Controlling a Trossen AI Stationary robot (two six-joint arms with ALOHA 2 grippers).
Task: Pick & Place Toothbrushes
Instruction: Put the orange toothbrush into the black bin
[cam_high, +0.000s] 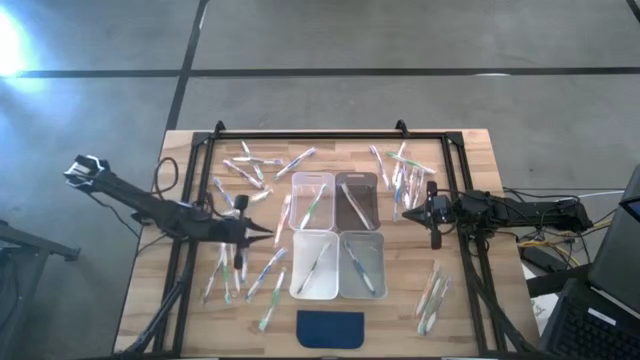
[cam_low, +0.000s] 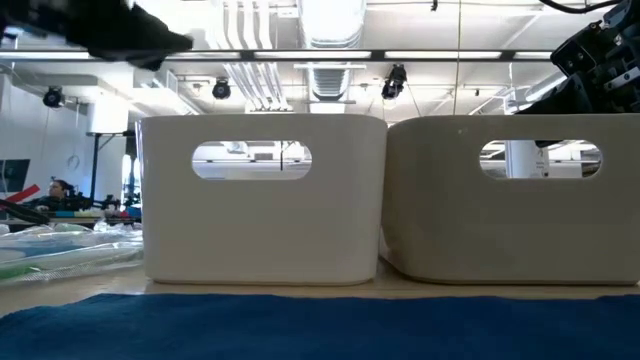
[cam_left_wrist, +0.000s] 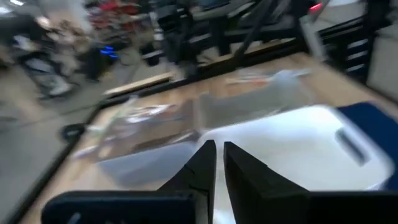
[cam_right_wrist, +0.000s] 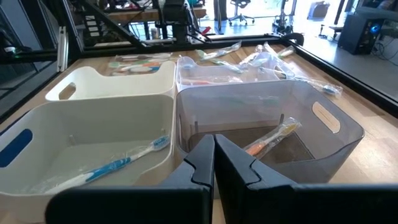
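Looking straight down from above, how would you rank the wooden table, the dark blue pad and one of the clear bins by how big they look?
1. The wooden table, by far the largest.
2 and 3. One clear bin and the dark blue pad look too alike in area to rank; the bin is longer, the pad slightly wider.

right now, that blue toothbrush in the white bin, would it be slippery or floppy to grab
The blue toothbrush looks sealed in clear crinkly wrap, so the film may slip or bunch under fingers. Inside, the thin straight handle probably stays stiff. It seems light, lying flat in the white bin, so a push likely slides it rather than rolls it.
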